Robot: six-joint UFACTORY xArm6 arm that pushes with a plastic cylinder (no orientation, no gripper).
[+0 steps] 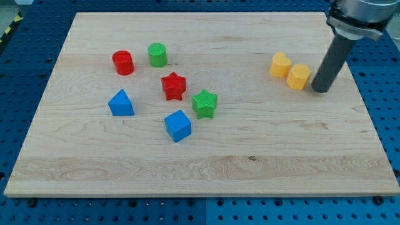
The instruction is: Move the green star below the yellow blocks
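Resting on the board [206, 181] at far right, my tip [320, 90] stands just right of two yellow blocks [289, 71]; being a bare rod, it has no jaws to spread or press and holds nothing. Green star [204, 103] lies near the centre, well left of the yellows, just right of a red star [174, 85] and beside a blue cube [178, 125]. Judged from this layout, the task is not yet begun: the star remains untouched and must travel right, to the bare area nearer than the yellows.
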